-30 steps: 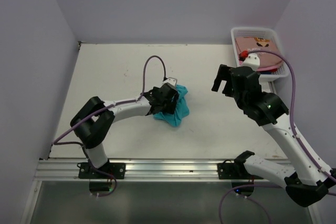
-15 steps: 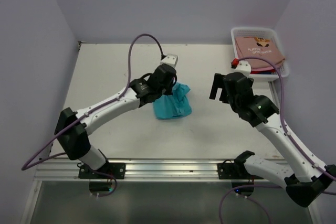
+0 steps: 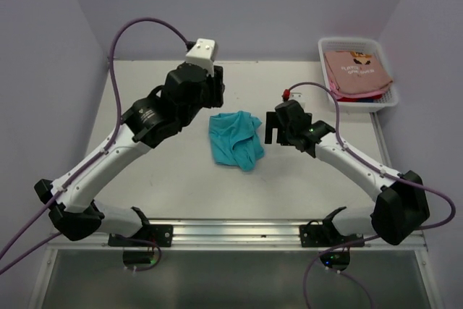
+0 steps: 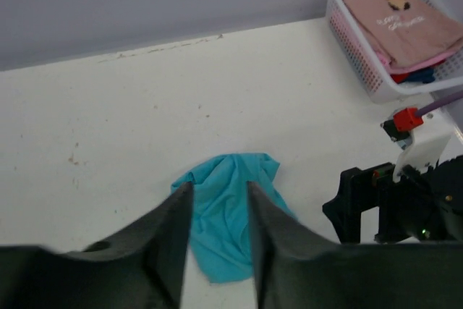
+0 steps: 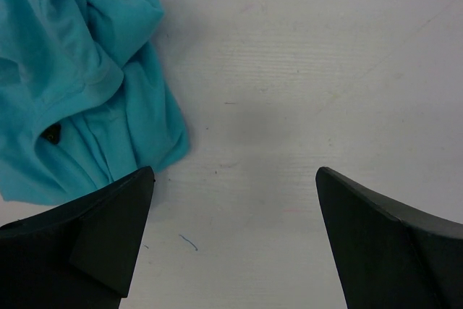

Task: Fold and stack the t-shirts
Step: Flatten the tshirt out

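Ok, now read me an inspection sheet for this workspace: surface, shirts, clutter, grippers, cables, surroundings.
Surface: white table, a few small scuff marks.
Job's things: crumpled teal cloth t-shirt lies unfolded mid-table; salmon-pink printed t-shirt lies folded on top in the white plastic basket, red and blue shirt edges beneath it.
Clutter: nothing seen.
Grippers: left gripper hovers above the teal shirt, jaws narrowly apart, holding nothing; right gripper wide open, low over the table beside the shirt's edge.
Cables: purple cables loop off both arms, away from the shirt.
Surroundings: lilac walls on three sides; aluminium rail along the near edge.
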Robot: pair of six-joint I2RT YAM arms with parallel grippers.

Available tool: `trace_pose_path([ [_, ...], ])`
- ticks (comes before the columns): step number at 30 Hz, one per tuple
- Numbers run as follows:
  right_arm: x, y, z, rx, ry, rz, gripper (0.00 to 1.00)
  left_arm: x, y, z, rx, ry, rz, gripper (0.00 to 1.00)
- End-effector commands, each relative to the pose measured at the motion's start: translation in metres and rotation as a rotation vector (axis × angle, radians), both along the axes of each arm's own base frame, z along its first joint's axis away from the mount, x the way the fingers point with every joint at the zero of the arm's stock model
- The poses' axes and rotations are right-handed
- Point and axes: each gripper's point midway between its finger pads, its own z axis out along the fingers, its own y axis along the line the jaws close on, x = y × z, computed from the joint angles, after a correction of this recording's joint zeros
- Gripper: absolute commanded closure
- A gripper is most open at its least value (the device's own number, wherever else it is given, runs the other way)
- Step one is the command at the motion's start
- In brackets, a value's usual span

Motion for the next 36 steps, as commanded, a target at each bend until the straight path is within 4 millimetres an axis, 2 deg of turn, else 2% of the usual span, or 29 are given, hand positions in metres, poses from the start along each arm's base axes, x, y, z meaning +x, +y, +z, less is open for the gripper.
trace_pose_path([
  [1, 0.020, 0.019, 0.013, 0.070, -0.054, 0.020, 0.01, -0.002, -0.019, -0.052, 0.120, 0.081, -0.116, 0.45],
  [2, 0.021, 0.018, 0.016, 0.072, -0.064, 0.013, 0.01, -0.006, -0.035, -0.075, 0.122, 0.123, -0.193, 0.33],
  [3, 0.021, 0.013, 0.018, 0.062, -0.077, -0.001, 0.01, -0.004, -0.047, -0.100, 0.141, 0.175, -0.223, 0.14],
  [5, 0.020, 0.005, 0.025, 0.052, -0.096, -0.028, 0.01, -0.009, -0.063, -0.137, 0.150, 0.246, -0.286, 0.05],
  [6, 0.017, -0.002, 0.032, 0.044, -0.112, -0.042, 0.01, -0.011, -0.070, -0.154, 0.159, 0.266, -0.302, 0.02],
  [7, 0.016, -0.007, 0.036, 0.038, -0.121, -0.055, 0.01, -0.009, -0.080, -0.159, 0.138, 0.243, -0.317, 0.02],
  [8, 0.017, -0.016, 0.044, 0.024, -0.145, -0.086, 0.01, -0.015, -0.079, -0.187, 0.166, 0.282, -0.329, 0.01],
  [10, 0.013, -0.026, 0.056, 0.013, -0.168, -0.108, 0.01, -0.016, -0.081, -0.220, 0.192, 0.315, -0.334, 0.01],
  [12, 0.012, -0.036, 0.073, 0.016, -0.209, -0.131, 0.01, -0.016, -0.080, -0.245, 0.224, 0.347, -0.330, 0.01],
  [16, 0.010, -0.045, 0.092, 0.009, -0.244, -0.145, 0.01, -0.013, -0.078, -0.284, 0.273, 0.383, -0.313, 0.03],
  [20, 0.010, -0.048, 0.098, 0.009, -0.256, -0.149, 0.01, -0.006, -0.077, -0.307, 0.313, 0.396, -0.283, 0.03],
  [28, 0.006, -0.048, 0.093, 0.002, -0.243, -0.134, 0.01, 0.014, -0.072, -0.343, 0.411, 0.388, -0.207, 0.05],
  [32, 0.004, -0.049, 0.095, -0.002, -0.250, -0.124, 0.01, 0.023, -0.068, -0.352, 0.434, 0.374, -0.148, 0.06],
  [33, 0.003, -0.050, 0.096, 0.000, -0.255, -0.124, 0.01, 0.025, -0.067, -0.352, 0.437, 0.370, -0.138, 0.07],
  [36, 0.001, -0.050, 0.093, -0.004, -0.249, -0.116, 0.02, 0.030, -0.066, -0.344, 0.431, 0.345, -0.112, 0.23],
])
